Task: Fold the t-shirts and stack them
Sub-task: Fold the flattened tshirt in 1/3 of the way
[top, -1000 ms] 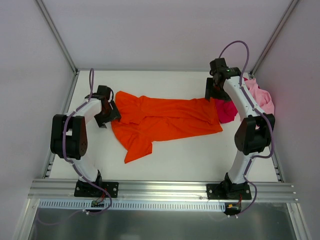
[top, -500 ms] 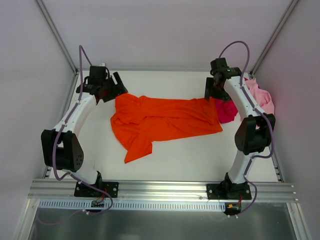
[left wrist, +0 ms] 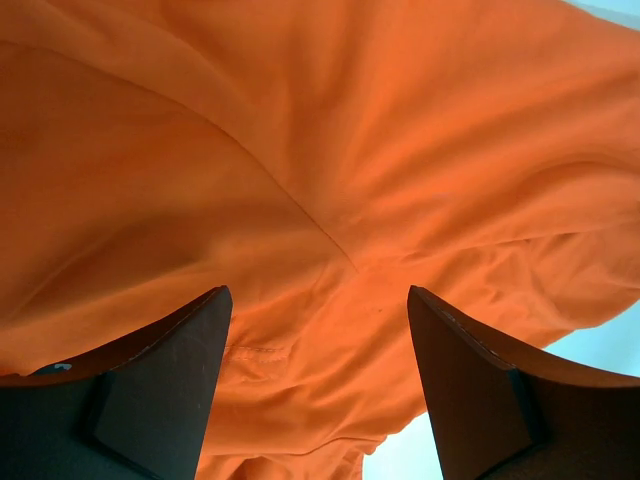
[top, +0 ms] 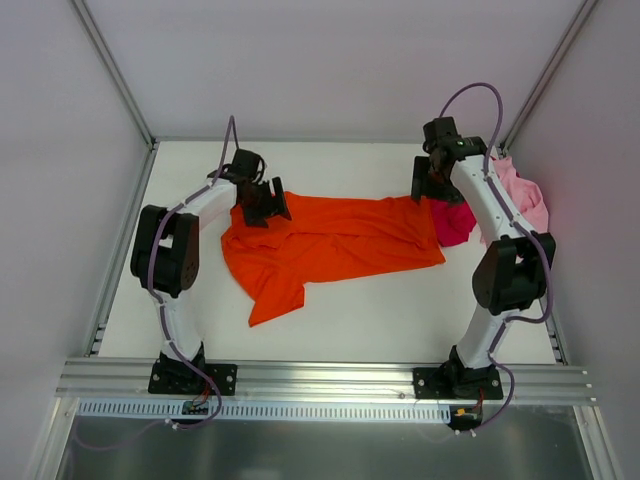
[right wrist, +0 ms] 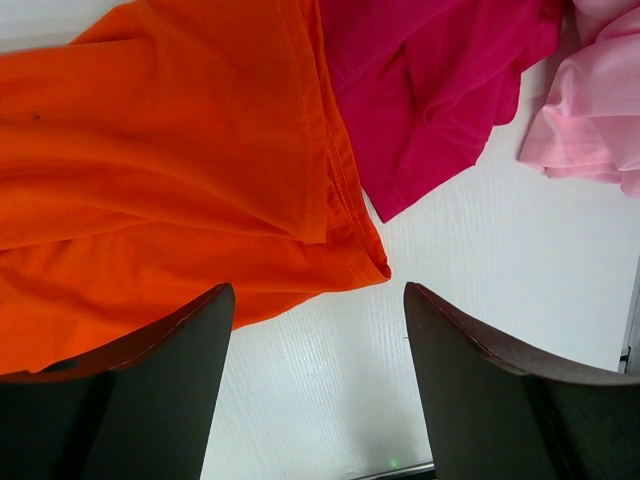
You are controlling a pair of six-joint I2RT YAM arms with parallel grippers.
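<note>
The orange t-shirt lies spread and rumpled across the middle of the white table. My left gripper is open over its far left part; orange cloth fills the left wrist view between the spread fingers. My right gripper is open above the shirt's far right corner, with bare table between the fingers. The crimson-magenta t-shirt lies bunched just right of the orange one and shows in the right wrist view. The light pink t-shirt lies crumpled at the right wall and also shows there.
Grey walls enclose the table on the left, back and right. A metal rail runs along the near edge with both arm bases bolted to it. Bare white table lies in front of the orange shirt.
My left arm swung from the table's left edge, via the far left corner, rightwards onto the orange shirt's far left part. The right arm and the shirts have stayed still.
</note>
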